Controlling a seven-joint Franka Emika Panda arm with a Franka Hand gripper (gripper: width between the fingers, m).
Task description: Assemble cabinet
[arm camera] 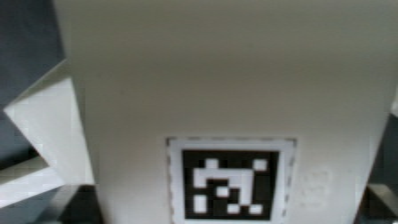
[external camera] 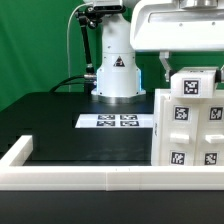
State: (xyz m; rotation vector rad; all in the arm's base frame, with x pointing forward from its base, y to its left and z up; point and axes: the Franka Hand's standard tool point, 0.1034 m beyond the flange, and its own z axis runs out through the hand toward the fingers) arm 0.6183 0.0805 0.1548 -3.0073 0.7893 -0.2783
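Observation:
The white cabinet [external camera: 186, 135] stands upright at the exterior view's right, its faces carrying several black-and-white marker tags. A smaller white block [external camera: 196, 84] with tags on its front and top sits on top of it. My gripper [external camera: 193, 72] hangs straight above, with one dark finger [external camera: 165, 66] against the block's left side; the other finger is against its right side. In the wrist view the white block [arm camera: 214, 90] and its top tag [arm camera: 226, 186] fill the space between the jaws of my gripper [arm camera: 214, 203]. The jaws stand wide and look shut on the block.
The marker board [external camera: 117, 121] lies flat on the black table in front of the arm's white base [external camera: 117, 78]. A raised white rim [external camera: 80, 180] runs along the near edge and up the exterior view's left side. A green backdrop stands behind.

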